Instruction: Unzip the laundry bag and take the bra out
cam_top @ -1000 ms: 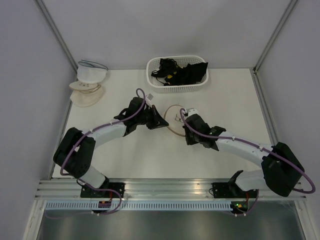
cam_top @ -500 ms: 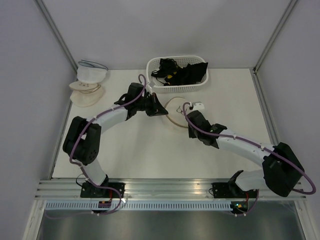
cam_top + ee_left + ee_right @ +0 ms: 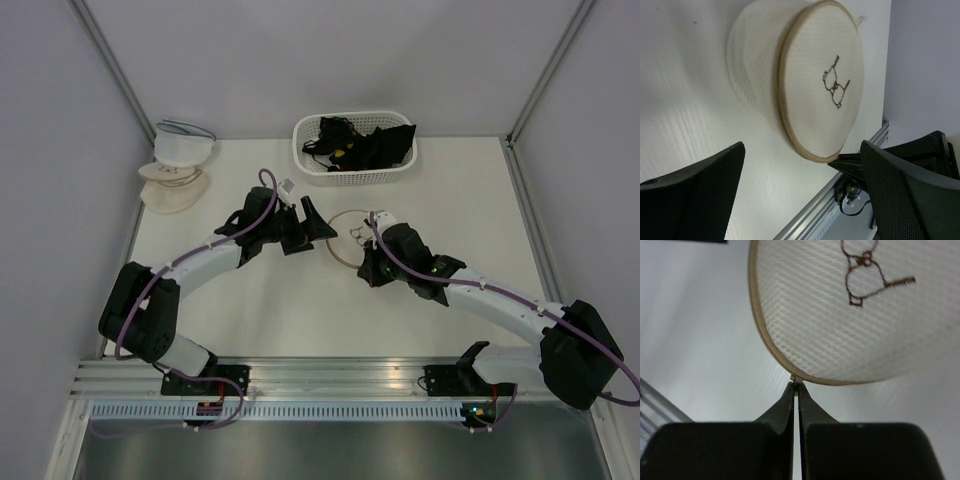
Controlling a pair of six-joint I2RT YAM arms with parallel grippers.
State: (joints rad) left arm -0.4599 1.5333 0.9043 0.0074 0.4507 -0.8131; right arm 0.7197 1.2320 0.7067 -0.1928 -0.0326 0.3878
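Observation:
The laundry bag (image 3: 346,236) is a round cream mesh pouch with a beige rim, lying mid-table. It sits in the upper middle of the left wrist view (image 3: 805,75), where a small brown figure shows on its flat face. My right gripper (image 3: 796,386) is shut on the small metal zip pull (image 3: 795,379) at the rim, and its black tips (image 3: 852,162) also show in the left wrist view. My left gripper (image 3: 802,150) stands wide open just left of the bag (image 3: 318,228), holding nothing. The bra is hidden.
A white basket (image 3: 303,160) with black garments stands at the back centre. Stacked cream and white dome pouches (image 3: 175,165) lie at the back left. An aluminium rail (image 3: 330,375) runs along the near edge.
My left gripper, shut a moment ago, has opened wide and drawn back from the bag's left side. The right gripper stays shut at the rim, and the bag has shifted slightly.

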